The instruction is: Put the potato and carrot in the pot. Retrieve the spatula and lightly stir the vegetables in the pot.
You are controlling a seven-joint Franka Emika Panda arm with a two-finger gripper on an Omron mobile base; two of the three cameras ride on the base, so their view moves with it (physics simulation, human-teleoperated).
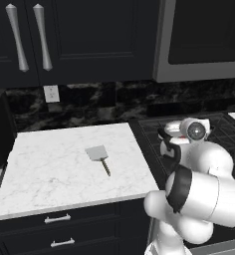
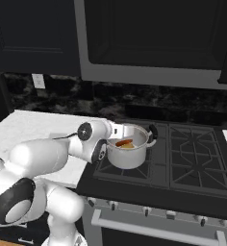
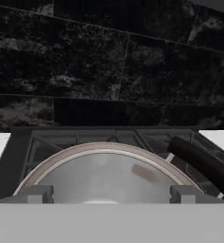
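Hovering just above the pot (image 3: 104,175), the tool (image 3: 107,194) stands released, its two grey fingertips (image 3: 38,194) spread wide toward the pot's rim on either side, with nothing between them and nothing touching them. Seen through the hand camera, the pot's pale inside lies under the tips, and a dim brownish patch shows on the inner wall at about 2 o'clock from the pot's centre (too blurred to say what it is). One dark side handle (image 3: 201,163) juts out at 3 o'clock.

From the right base camera the pot (image 2: 129,150) sits on the near left burner of the dark stove (image 2: 192,158), and the arm's hand covers its rim at 9 o'clock. Inside it lies the carrot (image 2: 122,142), orange-red, and just beside it, at 5 o'clock of the carrot, a tan piece that looks like the potato (image 2: 130,144); whether the two touch I cannot tell.

From the left base camera the spatula (image 1: 99,157) lies flat on the white marble table (image 1: 50,169), well apart from the stove, its light-grey blade toward 11 o'clock and its thin dark handle pointing toward 5 o'clock. The arm's white body hides most of the pot in this view.
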